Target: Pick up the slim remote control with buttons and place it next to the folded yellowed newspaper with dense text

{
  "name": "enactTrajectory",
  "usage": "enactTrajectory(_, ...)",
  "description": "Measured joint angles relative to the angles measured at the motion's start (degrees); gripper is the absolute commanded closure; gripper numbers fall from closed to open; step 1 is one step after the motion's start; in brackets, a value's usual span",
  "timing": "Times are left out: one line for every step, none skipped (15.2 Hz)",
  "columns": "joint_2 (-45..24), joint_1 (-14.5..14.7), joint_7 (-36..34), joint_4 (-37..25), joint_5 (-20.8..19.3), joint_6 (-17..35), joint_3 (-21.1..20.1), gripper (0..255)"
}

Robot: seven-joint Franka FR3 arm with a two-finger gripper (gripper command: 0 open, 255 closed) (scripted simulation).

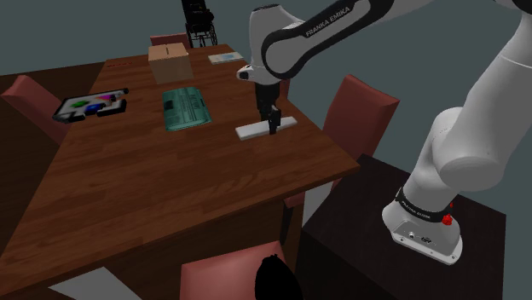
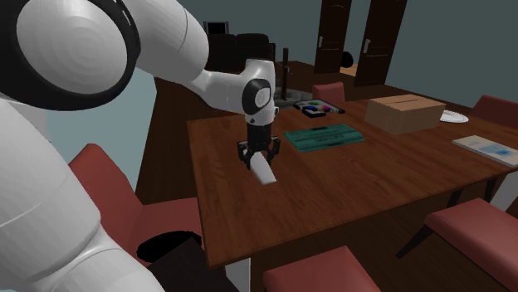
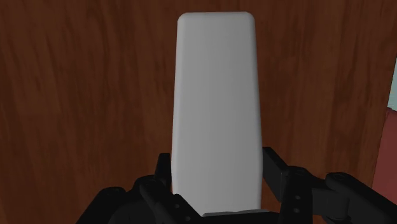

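The remote point(image 1: 251, 130) is drawn as a plain white slim slab with no buttons showing. It lies low over the brown wooden table point(image 1: 170, 187) near the edge at the shoulder view's right; I cannot tell whether it touches the wood. My black gripper point(image 1: 273, 126) comes straight down on it and is shut on it. In the wrist view the fingers point(image 3: 275, 168) clasp the long sides of the remote point(image 3: 216, 95). The folded newspaper point(image 1: 186, 108) looks teal-green with dense print and lies flat a short way off. In the second exterior view, gripper point(image 2: 258, 158), remote point(image 2: 266, 172), newspaper point(image 2: 324, 135).
A cardboard box point(image 1: 169, 62) stands beyond the newspaper. A dark tray with coloured items point(image 1: 92, 106) sits at the shoulder view's left. A thin booklet point(image 1: 226, 58) lies at the far edge. Red chairs point(image 1: 362, 106) ring the table.
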State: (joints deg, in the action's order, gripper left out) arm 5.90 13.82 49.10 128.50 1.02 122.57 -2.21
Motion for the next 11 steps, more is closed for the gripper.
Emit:
enactTrajectory(0.45,-0.03,0.08,-0.28,0.00,-0.73,0.04,255)
enactTrajectory(0.60,-0.01,0.02,-0.89,0.01,-1.49,0.02,255)
enactTrajectory(0.04,-0.20,0.40,-2.17,-0.03,-2.22,0.24,255)
enactTrajectory(-1.32,-0.51,1.01,-3.96,-0.13,-2.66,0.60,255)
enactTrajectory(-3.06,-0.69,1.34,-6.02,-0.18,-2.98,0.80,255)
enactTrajectory(-5.03,-1.06,2.07,-8.48,-0.25,-3.51,1.20,255)
enactTrajectory(-6.90,-1.35,2.63,-10.73,-0.29,-3.88,1.49,255)
enactTrajectory(-8.60,-1.67,3.24,-12.87,-0.30,-4.35,1.80,255)
enactTrajectory(-10.52,-2.02,3.91,-15.39,-0.30,-4.94,2.12,255)
enactTrajectory(-12.28,-2.35,4.53,-17.51,-0.27,-5.29,2.40,255)
enactTrajectory(-14.68,-2.62,5.02,-20.67,-0.22,-6.07,2.61,255)
